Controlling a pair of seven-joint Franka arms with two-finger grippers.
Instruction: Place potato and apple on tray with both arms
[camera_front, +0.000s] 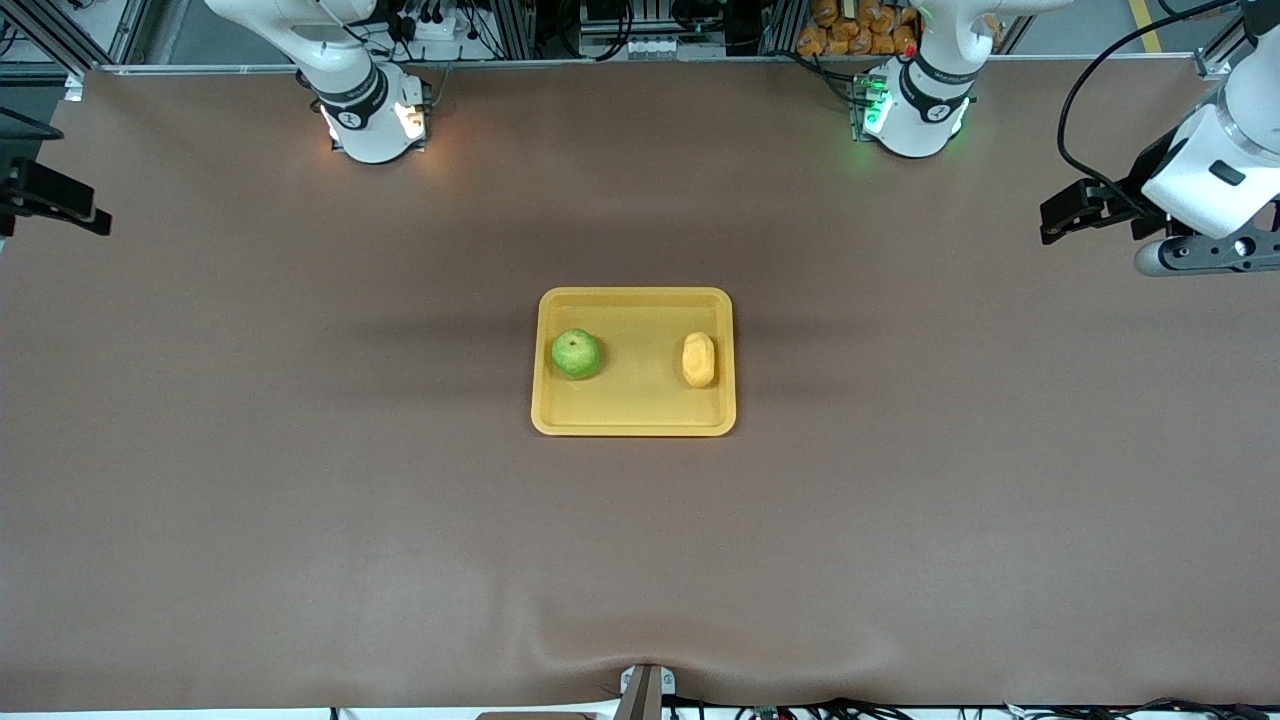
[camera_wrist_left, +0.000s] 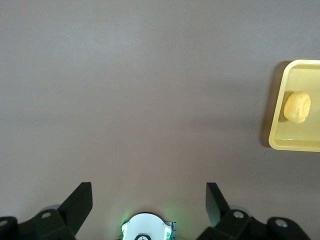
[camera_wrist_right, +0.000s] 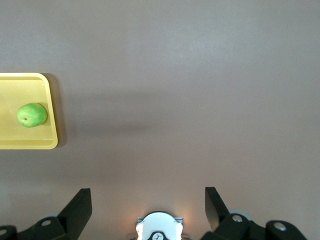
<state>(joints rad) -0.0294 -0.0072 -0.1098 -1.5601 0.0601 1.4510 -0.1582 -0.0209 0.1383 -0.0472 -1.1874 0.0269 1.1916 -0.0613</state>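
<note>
You have the apple and potato resting apart on the tray; left claw and right claw hang spread, empty, over bare desk. Task looks finished; just park.

Flat rectangular yellow-orange plastic tray, plain, no pattern. On it a roundish bright green apple with paler speckling and a dark stem dimple, and an oblong matte yellow-orange potato, close in hue to the tray. Dull brown worktop, uniform, darker shadow bands around the tray. White jointed arms with black-grey bands; black left claw and black right claw. Green glow at the left arm's base, warm white-orange glow at the right arm's base.
</note>
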